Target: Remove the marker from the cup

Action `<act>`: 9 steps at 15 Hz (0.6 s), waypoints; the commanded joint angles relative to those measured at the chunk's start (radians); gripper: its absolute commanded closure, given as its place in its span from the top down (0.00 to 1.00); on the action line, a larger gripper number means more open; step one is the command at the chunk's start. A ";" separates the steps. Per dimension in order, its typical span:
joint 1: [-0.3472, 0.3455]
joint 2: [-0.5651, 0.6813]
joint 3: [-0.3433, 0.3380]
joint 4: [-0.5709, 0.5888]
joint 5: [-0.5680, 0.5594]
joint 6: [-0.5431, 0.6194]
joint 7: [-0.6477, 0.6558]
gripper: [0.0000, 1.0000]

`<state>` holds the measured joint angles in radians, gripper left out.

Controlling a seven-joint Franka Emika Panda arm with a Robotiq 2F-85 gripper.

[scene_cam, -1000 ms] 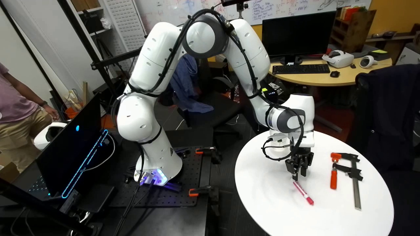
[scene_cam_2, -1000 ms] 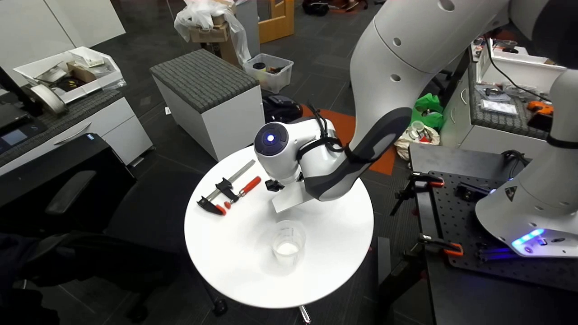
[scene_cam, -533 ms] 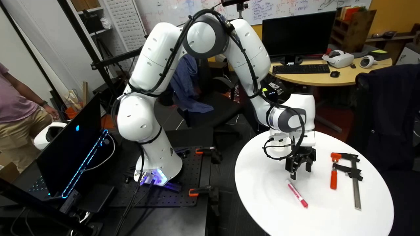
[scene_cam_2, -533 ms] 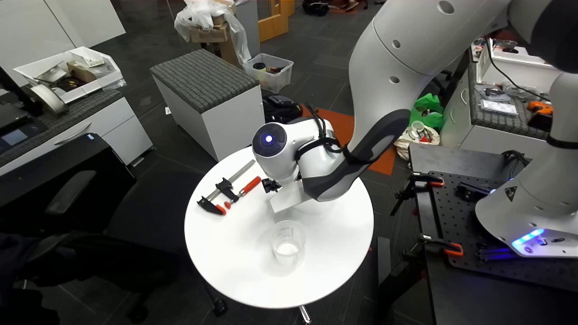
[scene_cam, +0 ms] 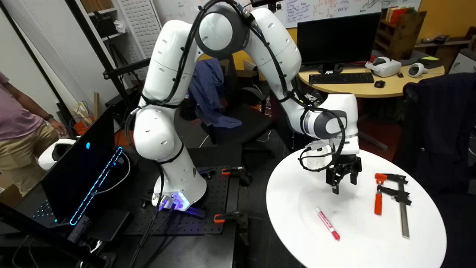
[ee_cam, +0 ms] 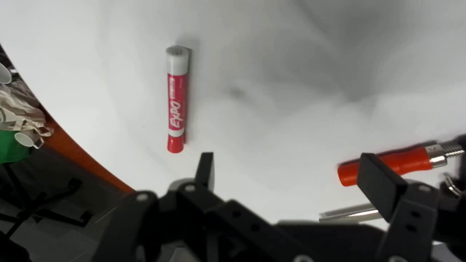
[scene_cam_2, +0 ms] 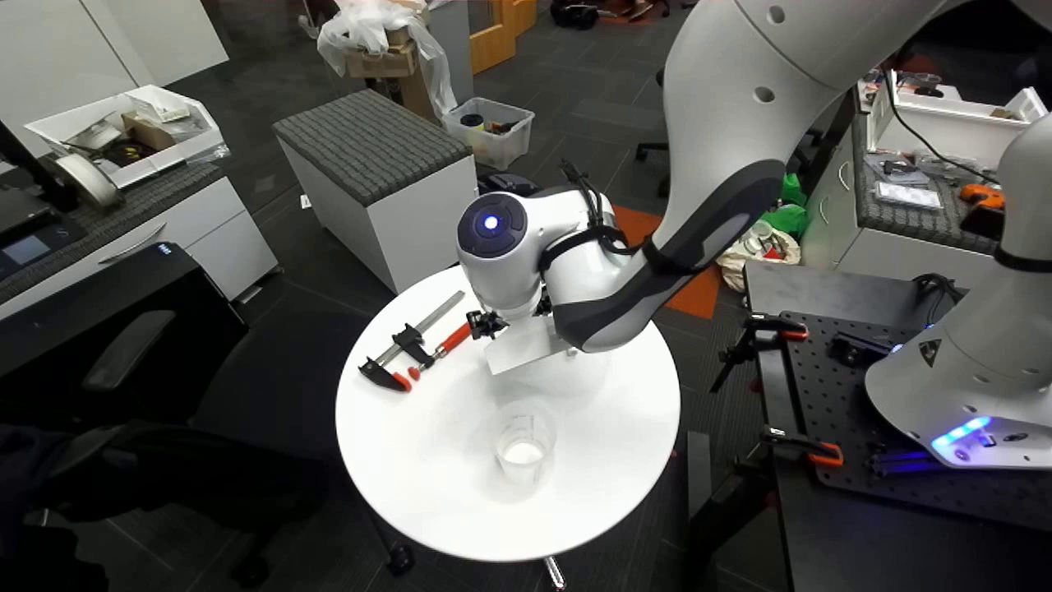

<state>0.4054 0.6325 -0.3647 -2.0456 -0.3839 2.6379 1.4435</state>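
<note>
The red-and-white marker (ee_cam: 176, 98) lies flat on the white table, left of my fingers in the wrist view. An exterior view also shows the marker (scene_cam: 328, 223), apart from the gripper. Above the tabletop hangs my gripper (scene_cam: 344, 187), its jaws spread wide; in the wrist view the gripper (ee_cam: 286, 156) has nothing between its fingertips. The translucent cup (scene_cam_2: 523, 448) stands upright, with no marker seen in it. In an exterior view the wrist camera partly covers the cup (scene_cam: 316, 160). The arm hides the marker in an exterior view.
A red-and-black bar clamp (scene_cam: 402, 206) lies on the round table (scene_cam: 293, 208), close to the gripper. Its red handle (ee_cam: 404, 162) shows behind a finger in the wrist view. Beside the table is the robot's black bench (scene_cam_2: 830, 526).
The jaws have opened and come away from the marker, which has shifted left and down in an exterior view. Then the arm has risen a little. The cup has stayed put.
</note>
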 commanded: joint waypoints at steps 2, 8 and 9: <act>0.003 -0.174 0.024 -0.129 -0.056 0.021 0.000 1.00; -0.117 -0.326 0.177 -0.262 -0.012 0.171 -0.213 1.00; -0.148 -0.342 0.215 -0.282 0.025 0.193 -0.282 1.00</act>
<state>0.3489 0.3803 -0.2468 -2.2320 -0.4222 2.7539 1.3220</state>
